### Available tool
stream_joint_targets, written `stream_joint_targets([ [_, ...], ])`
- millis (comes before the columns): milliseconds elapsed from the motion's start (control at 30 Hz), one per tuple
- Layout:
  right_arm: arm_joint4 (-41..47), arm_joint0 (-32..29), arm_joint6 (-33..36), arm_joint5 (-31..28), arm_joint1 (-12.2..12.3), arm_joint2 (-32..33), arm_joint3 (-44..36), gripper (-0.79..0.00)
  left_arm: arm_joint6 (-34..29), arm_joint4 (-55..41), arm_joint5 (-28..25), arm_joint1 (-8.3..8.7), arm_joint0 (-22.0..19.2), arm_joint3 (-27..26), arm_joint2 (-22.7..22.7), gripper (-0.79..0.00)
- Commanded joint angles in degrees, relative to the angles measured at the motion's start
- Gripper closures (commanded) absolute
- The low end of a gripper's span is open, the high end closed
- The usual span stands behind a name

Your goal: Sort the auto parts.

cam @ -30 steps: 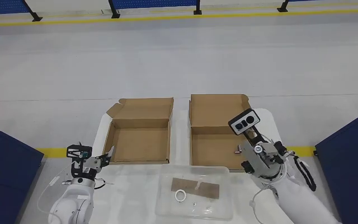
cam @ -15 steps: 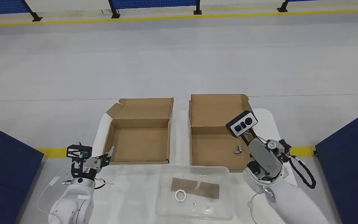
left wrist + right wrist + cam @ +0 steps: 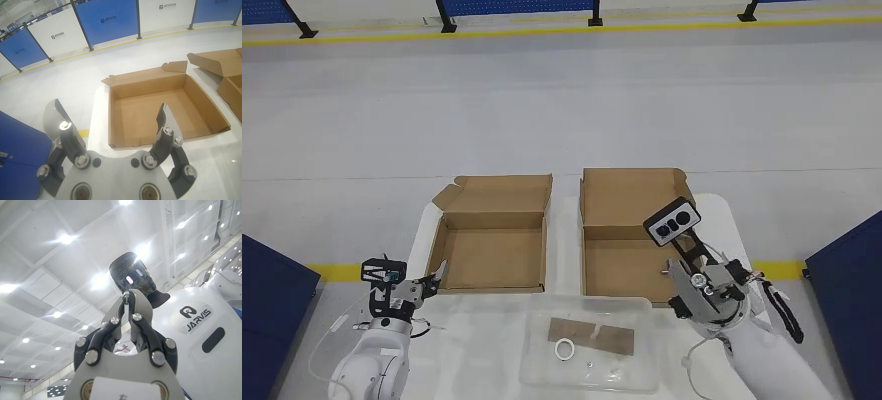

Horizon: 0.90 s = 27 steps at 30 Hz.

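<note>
Our right gripper (image 3: 127,295) points up, away from the surface (image 3: 482,325). Its jaws are narrow and pinch a screw (image 3: 126,298) right at the tips. From above, it stands at 3 o'clock of the clear tray (image 3: 540,372), by the 5 o'clock corner of the right box (image 3: 617,262). Our left gripper (image 3: 110,104) is spread wide and holds nothing. It sits at 9 o'clock of the tray, just beside the 7 o'clock corner of the left box (image 3: 492,258). In the tray we see a white ring (image 3: 564,349) at 7 o'clock of a cardboard strip (image 3: 592,336).
</note>
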Motion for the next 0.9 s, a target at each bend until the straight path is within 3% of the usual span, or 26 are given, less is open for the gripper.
stream_joint_targets([
  [0, 0.5, -0.2, 0.3, 0.2, -0.2, 0.2, -0.2, 0.0, 0.0, 0.0, 0.0, 0.0, 0.0, 0.0, 0.0, -0.785],
  [400, 6.9, -1.2, 2.0, 1.1, -2.0, 0.5, -1.3, 0.0, 0.0, 0.0, 0.0, 0.0, 0.0, 0.0, 0.0, -0.785],
  [867, 0.5, -1.3, 1.2, 3.0, -3.0, 2.4, -0.9, 0.0, 0.0, 0.0, 0.0, 0.0, 0.0, 0.0, 0.0, -0.785],
])
